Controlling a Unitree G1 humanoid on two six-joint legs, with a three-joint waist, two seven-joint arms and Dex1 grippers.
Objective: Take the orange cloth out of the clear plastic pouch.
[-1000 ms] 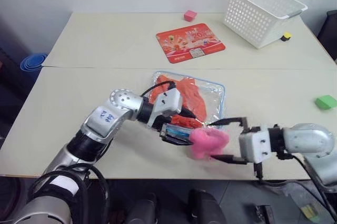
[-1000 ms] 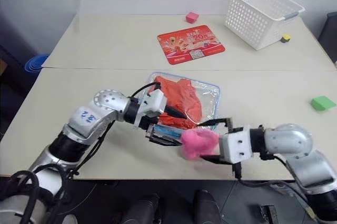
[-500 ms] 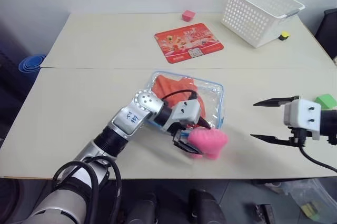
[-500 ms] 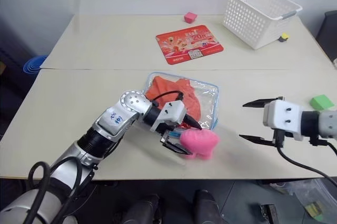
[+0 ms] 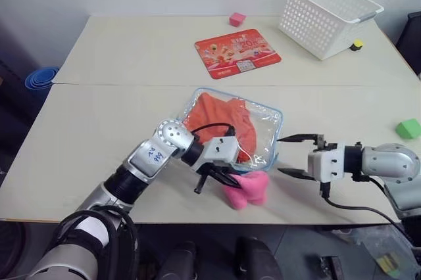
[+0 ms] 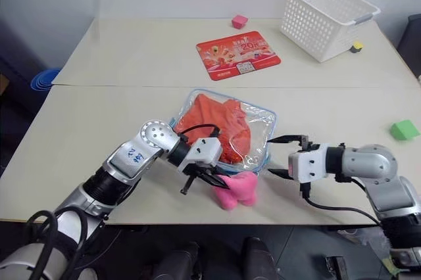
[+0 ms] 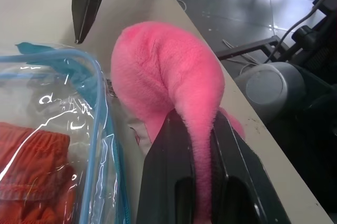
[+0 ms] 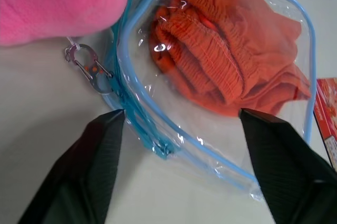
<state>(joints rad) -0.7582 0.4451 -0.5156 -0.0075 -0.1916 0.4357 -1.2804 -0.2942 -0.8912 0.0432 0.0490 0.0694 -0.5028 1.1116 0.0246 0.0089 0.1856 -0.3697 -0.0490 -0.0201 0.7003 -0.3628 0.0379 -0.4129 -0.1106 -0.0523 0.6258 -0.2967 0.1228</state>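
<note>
The orange cloth [image 5: 222, 119] lies crumpled inside the clear plastic pouch [image 5: 268, 127], which rests flat on the table with its blue zipper edging [image 8: 138, 105] facing my right gripper. My left gripper [image 5: 220, 178] sits at the pouch's near edge, shut on a thin part of a pink plush toy [image 7: 163, 71] that is clipped to the pouch by a small metal clasp [image 8: 87, 67]. My right gripper [image 5: 293, 156] hovers open just right of the pouch's right edge, pointing at it, nothing between its fingers [image 8: 95, 161].
A red printed mat [image 5: 237, 53], a pink cube [image 5: 237, 19] and a white lattice basket [image 5: 329, 7] stand at the back. A green block [image 5: 408, 129] lies at the far right. The table's front edge runs just below both grippers.
My left gripper has closed on the pink plush toy and sunk a little. My right gripper pulled away to the right, then came back toward the pouch's right edge with its jaws narrower.
</note>
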